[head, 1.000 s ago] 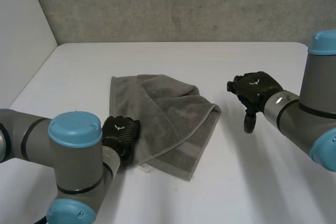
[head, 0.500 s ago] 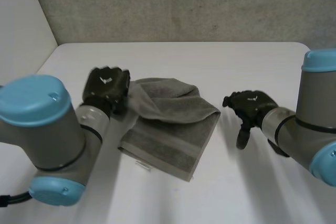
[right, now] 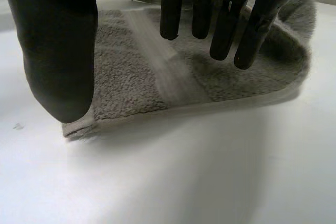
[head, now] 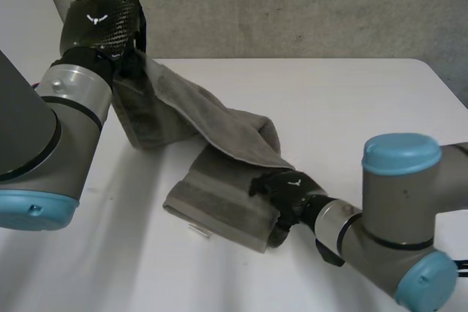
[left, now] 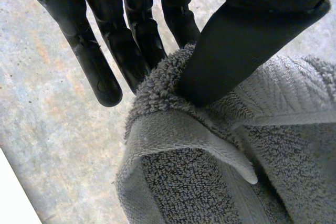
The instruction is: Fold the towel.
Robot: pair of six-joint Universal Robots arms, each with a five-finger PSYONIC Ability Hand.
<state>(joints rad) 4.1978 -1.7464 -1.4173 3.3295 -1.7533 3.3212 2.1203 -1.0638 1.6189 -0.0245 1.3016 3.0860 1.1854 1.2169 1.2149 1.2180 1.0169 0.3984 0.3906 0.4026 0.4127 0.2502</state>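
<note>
Now, mid-fold, the left hand (head: 101,23) pinches the grey terry towel's (head: 227,133) corner aloft, and next the open-fingered right hand (head: 287,191), poised over the flat end, should grip it.

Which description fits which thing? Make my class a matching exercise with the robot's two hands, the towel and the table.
Things:
1. left hand
2. right hand
3. towel
4. table

Descriptions:
A. white and flat
B. open, over the towel's end that lies flat
C. held high, pinching the towel's lifted end between thumb and fingers
D. grey, stretched from up high down to the tabletop

Pairs: 1-C, 2-B, 3-D, 4-A
</note>
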